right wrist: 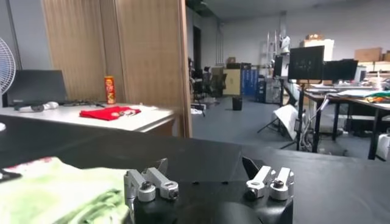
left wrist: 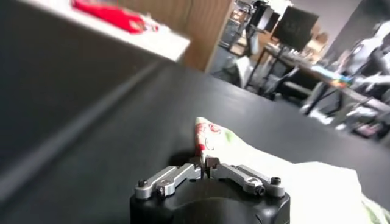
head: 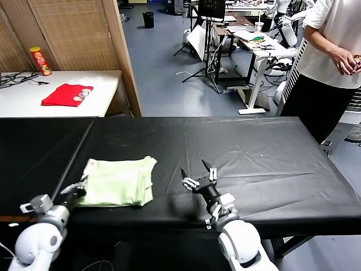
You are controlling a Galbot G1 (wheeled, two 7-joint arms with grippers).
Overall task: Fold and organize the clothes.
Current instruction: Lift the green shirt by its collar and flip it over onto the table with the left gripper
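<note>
Currently moving the folded shirt: left gripper (head: 79,188), jaws clamped on the shirt (head: 119,182) at its 8 o'clock corner, tabletop (head: 254,152) left. Right gripper (head: 198,175) idle, jaws apart. Next: pull the whole shirt left, let go.

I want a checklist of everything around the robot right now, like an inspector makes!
Surface: black cloth-covered table, creased.
Job's things: pale green shirt, folded, lying flat near the table's front left.
Clutter: nothing seen on the black table.
Grippers: left gripper shut on the shirt's left edge; right gripper open above bare cloth, right of the shirt.
Cables: dark cables on the white side table.
Surroundings: red garment, snack can, standing person, desks.
</note>
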